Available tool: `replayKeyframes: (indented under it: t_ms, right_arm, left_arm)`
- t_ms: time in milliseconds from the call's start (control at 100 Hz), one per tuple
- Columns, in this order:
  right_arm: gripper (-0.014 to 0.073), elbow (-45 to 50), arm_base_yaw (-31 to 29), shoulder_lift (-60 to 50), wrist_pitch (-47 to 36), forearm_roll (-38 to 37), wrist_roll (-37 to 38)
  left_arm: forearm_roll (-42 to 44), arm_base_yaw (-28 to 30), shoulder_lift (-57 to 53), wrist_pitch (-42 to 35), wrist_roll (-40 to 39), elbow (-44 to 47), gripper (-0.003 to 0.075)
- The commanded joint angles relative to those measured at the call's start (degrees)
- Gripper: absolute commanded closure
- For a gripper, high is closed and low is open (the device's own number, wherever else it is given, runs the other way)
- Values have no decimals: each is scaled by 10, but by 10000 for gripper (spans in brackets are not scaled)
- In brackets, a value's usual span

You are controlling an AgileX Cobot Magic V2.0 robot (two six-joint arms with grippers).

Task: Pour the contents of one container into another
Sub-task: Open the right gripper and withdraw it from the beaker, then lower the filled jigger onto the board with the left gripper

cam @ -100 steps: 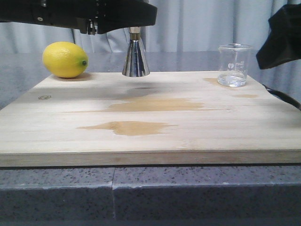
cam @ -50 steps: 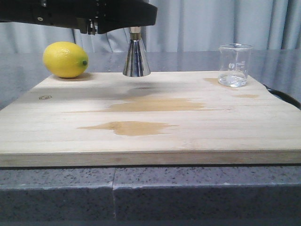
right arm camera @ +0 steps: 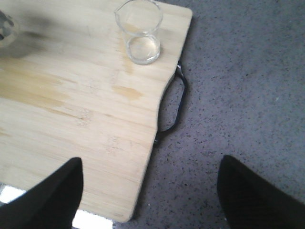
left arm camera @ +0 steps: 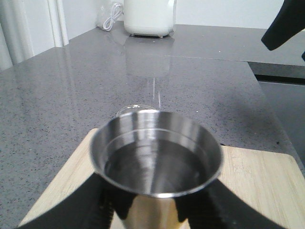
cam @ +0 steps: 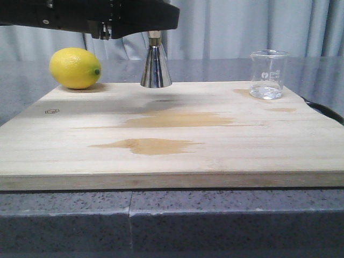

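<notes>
The steel jigger (cam: 156, 69) is held upright just above the back of the wooden board (cam: 172, 150); my left gripper (cam: 154, 33) is shut on its waist and hides its upper cup. In the left wrist view the jigger's upper cup (left arm camera: 157, 157) holds clear liquid, with black fingers (left arm camera: 95, 200) closed on both sides below the rim. The glass beaker (cam: 267, 74) stands upright at the board's far right corner with a little clear liquid in it, also seen as the beaker (right arm camera: 139, 31). My right gripper (right arm camera: 150, 195) is open over the board's edge, away from the beaker.
A yellow lemon (cam: 75, 68) lies at the board's far left corner. Darker stains (cam: 148, 145) mark the middle of the board. A black loop handle (right arm camera: 174, 107) sticks out of the board's right side. The grey speckled counter (right arm camera: 248, 95) surrounds the board.
The right arm, dark at the upper right of the front view a second ago, has gone out of that view. The left gripper and the jigger have stayed put.
</notes>
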Motion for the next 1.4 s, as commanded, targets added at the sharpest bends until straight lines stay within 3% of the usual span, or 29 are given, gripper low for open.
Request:
replayKeyframes:
  t_ms: [0,280,760,1170,1390]
  right_arm:
    - [92,0,-6,-31,-53,25,-12]
    - [92,37,-6,-104,-100,39,-12]
    - [92,37,-6,-107,-101,23,-12]
    - [92,37,-6,-107,-102,23,-12]
    - [92,37,-6,-107,-106,23,-12]
  left_arm:
    - [-53,-5,-22,58,-3,-17,437]
    - [-53,-5,-22,58,-3,-17,437]
    - [-52,-5,-22,61,-3,-17,437]
    - [-42,-5,-21,-31,-3,-17,437]
    - [-43,-5,-11,-13,-3,-17,437]
